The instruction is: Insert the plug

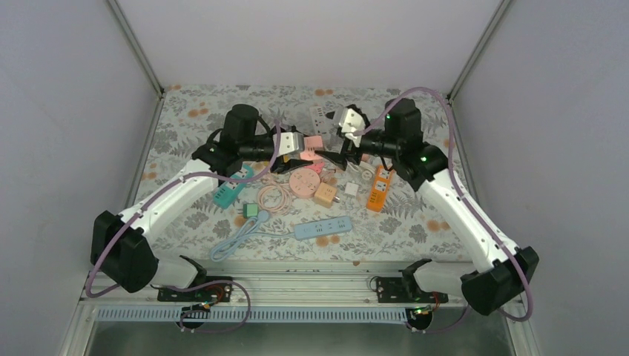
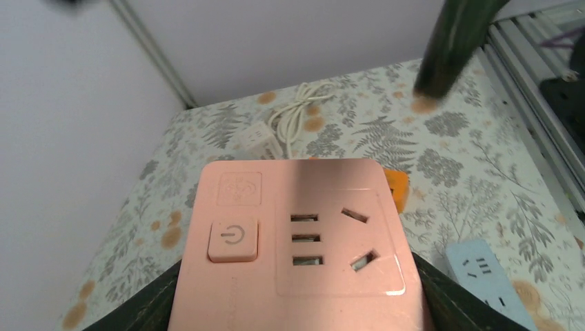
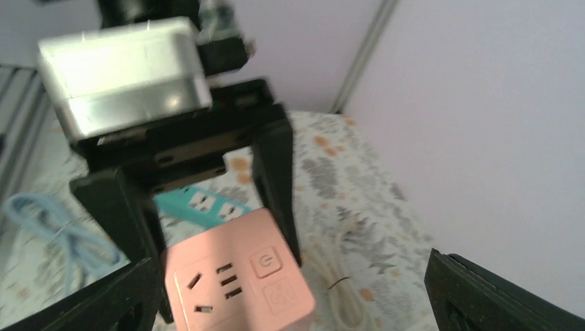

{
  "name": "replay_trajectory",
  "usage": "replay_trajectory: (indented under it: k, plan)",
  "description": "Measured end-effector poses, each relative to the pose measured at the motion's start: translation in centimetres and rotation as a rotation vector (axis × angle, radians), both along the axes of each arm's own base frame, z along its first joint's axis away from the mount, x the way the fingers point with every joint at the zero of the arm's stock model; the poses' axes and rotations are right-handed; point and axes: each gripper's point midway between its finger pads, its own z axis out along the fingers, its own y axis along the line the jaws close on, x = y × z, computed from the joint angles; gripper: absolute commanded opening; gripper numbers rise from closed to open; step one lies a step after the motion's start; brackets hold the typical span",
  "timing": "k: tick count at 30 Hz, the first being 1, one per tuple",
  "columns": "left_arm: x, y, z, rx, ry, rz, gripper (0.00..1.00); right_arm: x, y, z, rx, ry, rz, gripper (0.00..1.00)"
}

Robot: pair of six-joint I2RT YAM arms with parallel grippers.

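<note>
Left gripper [image 2: 300, 300] is clamped on the pink socket [image 2: 296, 227], holding it up off the table [image 1: 438, 222], and the right gripper [image 3: 290, 303] hangs wide open right by it with nothing in it. Underneath is a messy pile: teal strip [image 1: 228, 191], blue strip [image 1: 323, 228], orange strip [image 1: 378, 187], plus a white cord [image 2: 296, 114] further back. Honestly can't tell which plug in that clutter is the one.

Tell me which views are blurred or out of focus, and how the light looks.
Top external: sharp and evenly lit, only soft shadows on the table. Left wrist: pink socket crisp, the dark shape at top right blurred. Right wrist: soft throughout, the silver housing smeared and bright.
</note>
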Motion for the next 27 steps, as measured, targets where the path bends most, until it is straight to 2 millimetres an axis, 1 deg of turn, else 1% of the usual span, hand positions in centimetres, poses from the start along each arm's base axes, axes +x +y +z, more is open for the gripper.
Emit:
replay_trajectory:
  k: [4, 7, 9, 15, 19, 23, 24, 27]
  plan:
    - [-1.0, 0.0, 0.5, 0.059, -0.052, -0.082, 0.47, -1.1, 1.0, -2.3, -0.065, 0.053, 0.118, 0.98]
    - [-1.6, 0.2, 0.9, 0.086, -0.071, -0.128, 0.47, -1.9, 1.1, -3.5, -0.089, 0.085, 0.167, 0.97]
    - [-1.8, 0.3, 0.8, 0.099, -0.072, -0.148, 0.47, -2.3, 1.2, -3.9, -0.097, 0.097, 0.188, 0.96]
    - [-2.4, 0.4, -0.1, 0.132, -0.038, -0.183, 0.47, -2.0, 1.5, -5.8, -0.132, 0.151, 0.205, 0.94]
    - [-2.6, 0.4, -0.3, 0.135, -0.021, -0.194, 0.48, -1.8, 2.0, -7.0, -0.149, 0.185, 0.217, 0.92]
    - [-2.7, 0.4, -0.3, 0.132, -0.016, -0.197, 0.5, -1.8, 2.5, -7.7, -0.159, 0.203, 0.234, 0.77]
    - [-2.6, 0.5, -0.3, 0.13, -0.012, -0.195, 0.51, -2.0, 2.7, -7.8, -0.162, 0.206, 0.241, 0.72]
    - [-2.6, 0.5, -0.2, 0.127, 0.002, -0.189, 0.6, -2.2, 2.9, -8.0, -0.17, 0.202, 0.254, 0.6]
